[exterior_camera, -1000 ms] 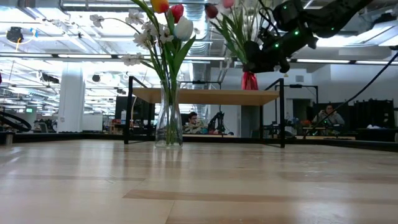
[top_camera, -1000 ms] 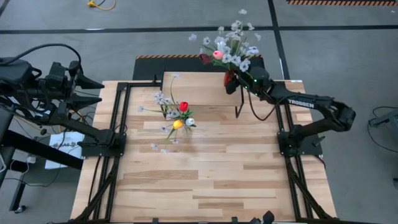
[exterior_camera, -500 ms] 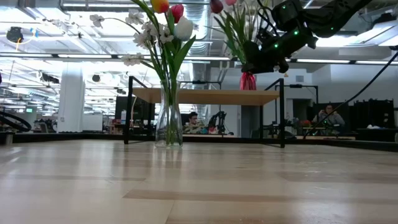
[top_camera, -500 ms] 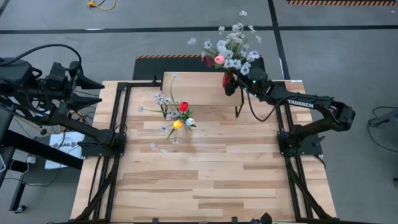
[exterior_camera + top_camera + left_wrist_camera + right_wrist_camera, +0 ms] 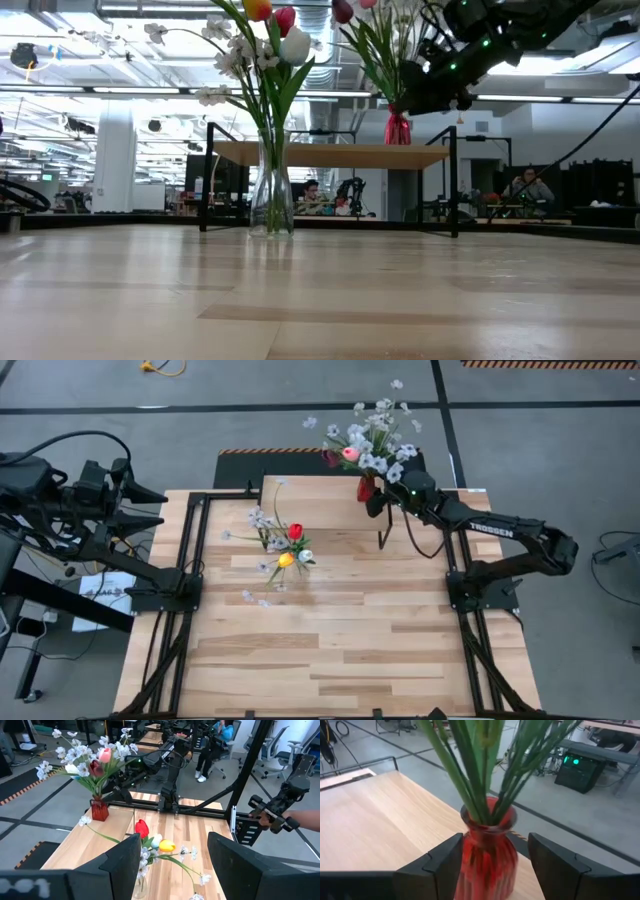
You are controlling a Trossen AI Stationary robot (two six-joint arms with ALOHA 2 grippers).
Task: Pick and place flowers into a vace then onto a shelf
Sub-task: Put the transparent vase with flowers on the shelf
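The right hand (image 5: 372,494) has spread its fingers off the red vase (image 5: 366,487), which now rests on the shelf (image 5: 330,154).

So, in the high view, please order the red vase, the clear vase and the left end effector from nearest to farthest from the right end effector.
1. Red vase, on the shelf, right beside the right end effector.
2. Clear vase, mid-table.
3. Left end effector, off the table's left edge.

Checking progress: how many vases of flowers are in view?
2: a clear glass vase standing on the tabletop, and a red vase on the shelf by the right gripper.
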